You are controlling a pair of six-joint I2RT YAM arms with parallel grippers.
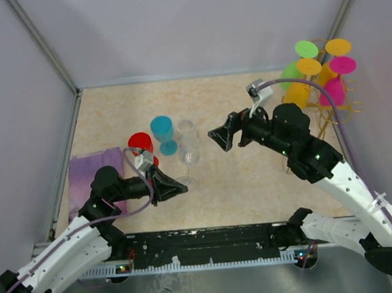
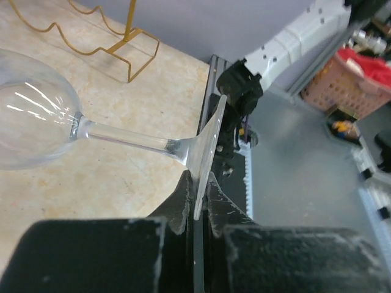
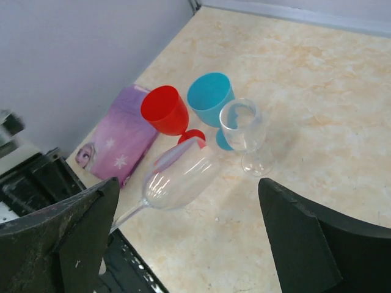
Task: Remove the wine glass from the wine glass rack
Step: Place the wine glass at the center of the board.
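A clear wine glass hangs tilted above the table, its bowl pointing away and its round foot pinched edge-on in my left gripper, which is shut on it. From the right wrist the same glass lies slanted below the wide-open right gripper, which holds nothing. In the top view that right gripper sits just right of the glass, apart from it. The gold wire wine glass rack stands at the far right; its lower rails show in the left wrist view.
Several coloured glasses hang on the rack. A red glass, a blue glass and a small clear glass stand together left of centre. A purple cloth lies at the left edge. Grey walls close in three sides.
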